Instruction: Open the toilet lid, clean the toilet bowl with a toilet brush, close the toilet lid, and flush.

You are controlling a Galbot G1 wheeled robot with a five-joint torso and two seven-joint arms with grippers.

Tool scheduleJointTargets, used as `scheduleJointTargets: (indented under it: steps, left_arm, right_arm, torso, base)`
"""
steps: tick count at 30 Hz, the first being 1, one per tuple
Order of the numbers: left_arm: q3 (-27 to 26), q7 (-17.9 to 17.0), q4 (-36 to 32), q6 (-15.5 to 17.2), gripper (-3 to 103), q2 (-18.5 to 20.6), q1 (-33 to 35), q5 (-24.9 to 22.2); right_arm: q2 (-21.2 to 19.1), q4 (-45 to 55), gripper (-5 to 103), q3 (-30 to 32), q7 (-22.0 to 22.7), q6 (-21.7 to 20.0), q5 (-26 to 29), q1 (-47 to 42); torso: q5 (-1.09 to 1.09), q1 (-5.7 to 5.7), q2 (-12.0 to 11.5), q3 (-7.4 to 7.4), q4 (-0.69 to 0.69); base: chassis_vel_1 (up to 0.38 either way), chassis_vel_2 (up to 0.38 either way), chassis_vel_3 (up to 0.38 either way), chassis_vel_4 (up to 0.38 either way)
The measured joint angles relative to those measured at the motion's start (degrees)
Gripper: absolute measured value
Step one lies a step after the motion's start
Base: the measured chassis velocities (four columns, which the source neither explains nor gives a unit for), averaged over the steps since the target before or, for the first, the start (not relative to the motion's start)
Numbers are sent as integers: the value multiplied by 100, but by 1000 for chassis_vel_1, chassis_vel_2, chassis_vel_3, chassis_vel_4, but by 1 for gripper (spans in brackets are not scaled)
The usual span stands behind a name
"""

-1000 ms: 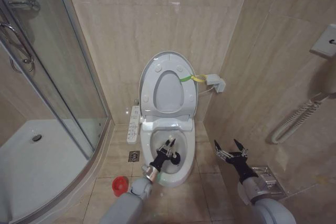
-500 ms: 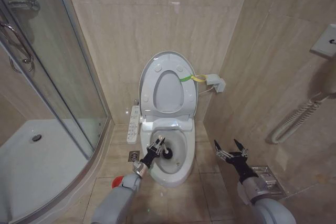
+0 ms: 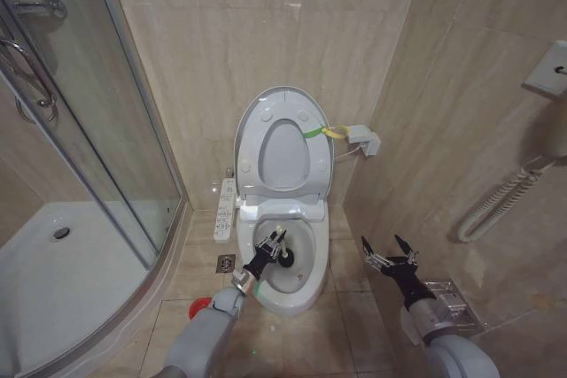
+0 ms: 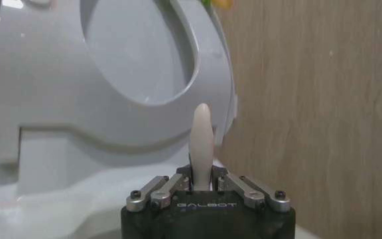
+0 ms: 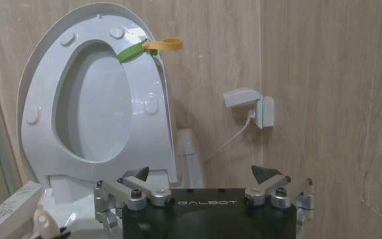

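Observation:
The toilet lid [image 3: 282, 102] stands raised against the back wall, with the seat ring up against it and a green-yellow band at its right edge. Below it the toilet bowl [image 3: 306, 282] lies uncovered. My left gripper [image 3: 268, 250] hangs over the bowl's left half, shut on the thin white handle of the toilet brush [image 3: 286, 259], whose dark head is down inside the bowl. The left wrist view has the handle [image 4: 202, 142] clamped between the fingers, in front of the lid [image 4: 58, 94]. My right gripper [image 3: 390, 254] waits open to the right of the bowl, facing the lid [image 5: 51, 45].
The red holder cup [image 3: 202, 309] stands on the floor left of the bowl, near a floor drain [image 3: 226, 263]. A white button panel [image 3: 226, 210] runs beside the toilet. A glass shower enclosure [image 3: 97, 174] closes the left side. A wall box [image 3: 364, 139] and a hose [image 3: 496, 203] are on the right wall.
My left gripper swept the brush from the bowl's middle toward its left side, then edged slightly back. The right arm has not moved.

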Motion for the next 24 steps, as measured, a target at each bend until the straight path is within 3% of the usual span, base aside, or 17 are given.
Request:
scheduleJointTargets:
  steps: [3, 7, 16, 24]
  left_arm:
    - [-127, -144, 214, 51, 19, -23, -34, 435]
    - [-146, -171, 139, 122, 19, 9, 3, 456]
    - [-50, -104, -647, 74, 19, 59, 146, 49]
    - [326, -362, -1696, 489, 19, 200, 543, -357]
  right_arm:
    - [0, 0, 100, 0, 0, 0, 0, 0]
    - [0, 0, 100, 0, -1, 0, 0, 0]
    - [0, 0, 100, 0, 0, 0, 0, 0]
    - [0, 0, 100, 0, -1, 0, 0, 0]
  torso:
    - [0, 0, 0, 0, 0]
    - [0, 0, 0, 0, 1]
    - [-1, 0, 0, 0, -1]
    - [0, 0, 0, 0, 0]
  base:
    - [0, 0, 0, 0]
    - [0, 0, 0, 0]
    - [0, 0, 0, 0]
    - [0, 0, 0, 0]
